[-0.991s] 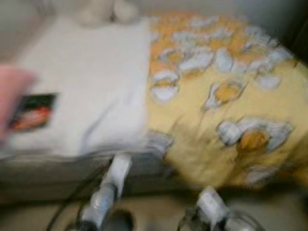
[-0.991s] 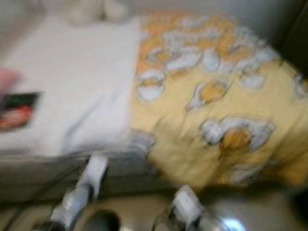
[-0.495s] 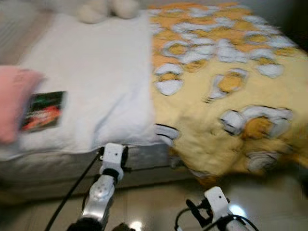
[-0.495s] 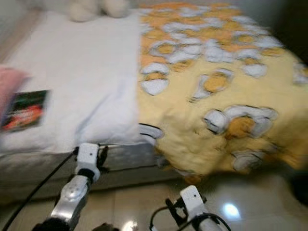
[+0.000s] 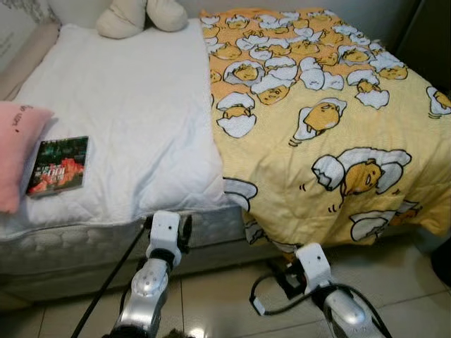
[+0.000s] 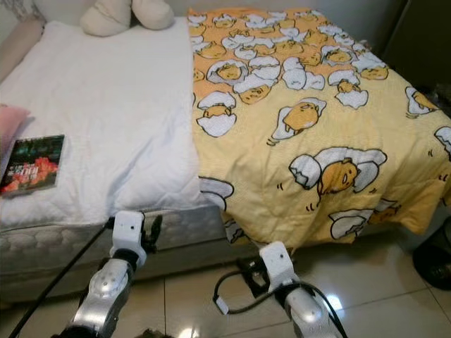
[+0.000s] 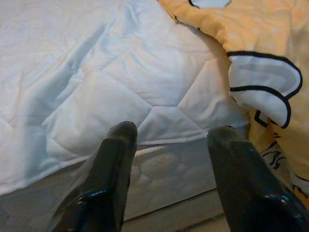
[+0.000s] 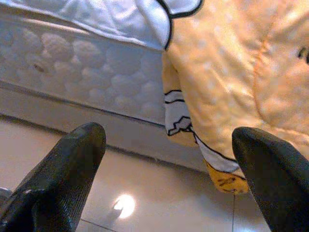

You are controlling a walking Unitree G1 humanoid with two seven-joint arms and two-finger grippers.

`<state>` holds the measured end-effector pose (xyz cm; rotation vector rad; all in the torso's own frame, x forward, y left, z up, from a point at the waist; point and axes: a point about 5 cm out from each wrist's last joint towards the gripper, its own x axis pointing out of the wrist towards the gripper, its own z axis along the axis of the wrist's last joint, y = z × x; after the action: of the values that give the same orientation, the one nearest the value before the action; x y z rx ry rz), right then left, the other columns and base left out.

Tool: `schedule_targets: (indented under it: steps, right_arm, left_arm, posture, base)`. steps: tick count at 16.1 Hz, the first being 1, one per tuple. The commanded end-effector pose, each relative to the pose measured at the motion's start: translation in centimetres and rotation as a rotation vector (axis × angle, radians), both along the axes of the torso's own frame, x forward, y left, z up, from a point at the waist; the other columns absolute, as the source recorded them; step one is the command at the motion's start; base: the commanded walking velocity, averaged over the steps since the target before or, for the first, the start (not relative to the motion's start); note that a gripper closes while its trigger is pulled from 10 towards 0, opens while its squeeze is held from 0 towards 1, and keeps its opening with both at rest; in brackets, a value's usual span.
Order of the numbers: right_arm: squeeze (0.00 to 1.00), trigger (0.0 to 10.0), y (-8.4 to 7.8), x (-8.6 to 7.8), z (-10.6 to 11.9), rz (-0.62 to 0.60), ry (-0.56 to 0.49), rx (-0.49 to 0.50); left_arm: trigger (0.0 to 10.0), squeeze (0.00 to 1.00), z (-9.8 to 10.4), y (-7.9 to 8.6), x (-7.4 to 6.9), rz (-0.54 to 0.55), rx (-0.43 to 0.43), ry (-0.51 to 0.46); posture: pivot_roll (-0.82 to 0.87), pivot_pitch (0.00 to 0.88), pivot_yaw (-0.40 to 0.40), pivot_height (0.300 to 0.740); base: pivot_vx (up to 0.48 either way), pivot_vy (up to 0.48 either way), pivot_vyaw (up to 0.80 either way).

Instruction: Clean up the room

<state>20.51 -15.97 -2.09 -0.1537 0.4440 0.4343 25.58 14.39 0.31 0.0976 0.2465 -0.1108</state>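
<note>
1. Bed [image 5: 84, 239] across the room ahead, its quilted mattress side facing the camera, standing on a glossy tiled floor [image 6: 190, 296] that reflects a ceiling light.
2. White quilted mattress pad [image 5: 134, 105] over the left half of the bed; yellow duvet [image 5: 331, 134] printed with cartoon egg figures over the right half, draped down past the near edge toward the floor.
3. Duvet's near left corner folded back on itself at the seam with the white pad, just above the mattress side.
4. Book [image 5: 58, 165] with a dark red-and-green cover lying flat on the white pad near the left edge, just beside a pink pillow [image 5: 15, 151].
5. Cream plush toy [image 5: 134, 15] at the head of the bed, against the wall.
6. Black waste bin on the floor at far right; partly cut off.
7. Left gripper [image 7: 169, 140] held low before the mattress edge, fingers spread apart, nothing between them.
8. Right gripper [image 8: 169, 140] low over the floor near the hanging duvet corner, fingers wide apart and empty.
9. One container to be made out: the black waste bin.
</note>
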Motion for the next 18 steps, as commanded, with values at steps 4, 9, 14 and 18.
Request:
schedule_targets:
  steps: [4, 9, 14, 18]
  right_arm:
    - [0.00, 10.0, -0.7, 0.8, 0.9, -0.067, -0.079, -0.058]
    - [0.00, 10.0, -1.0, 1.8, 1.4, -0.135, -0.073, -0.075]
    - [0.03, 10.0, -1.3, 1.7, 1.0, -0.159, -0.056, -0.097]
    - [0.04, 10.0, -1.5, 1.5, 0.7, -0.170, -0.045, -0.106]
  left_arm:
    - [10.0, 0.00, 0.8, -0.4, 1.0, 0.010, -0.012, -0.007]
    - [10.0, 0.00, 0.9, -0.4, 1.1, 0.027, -0.012, -0.002]
    - [10.0, 0.00, 1.0, -0.7, 1.4, 0.005, 0.018, -0.001]
    - [10.0, 0.00, 1.1, -0.9, 1.7, -0.016, 0.017, -0.004]
  posture:
    - [-0.15, 0.026, 0.045, 0.735]
    - [-0.14, 0.025, 0.042, 0.717]
    - [-0.15, 0.027, 0.042, 0.665]
    - [-0.15, 0.029, 0.044, 0.630]
  base:
    - [0.000, 0.000, -0.35]
    - [0.000, 0.000, 0.34]
    - [0.000, 0.000, 0.00]
    - [0.000, 0.000, 0.00]
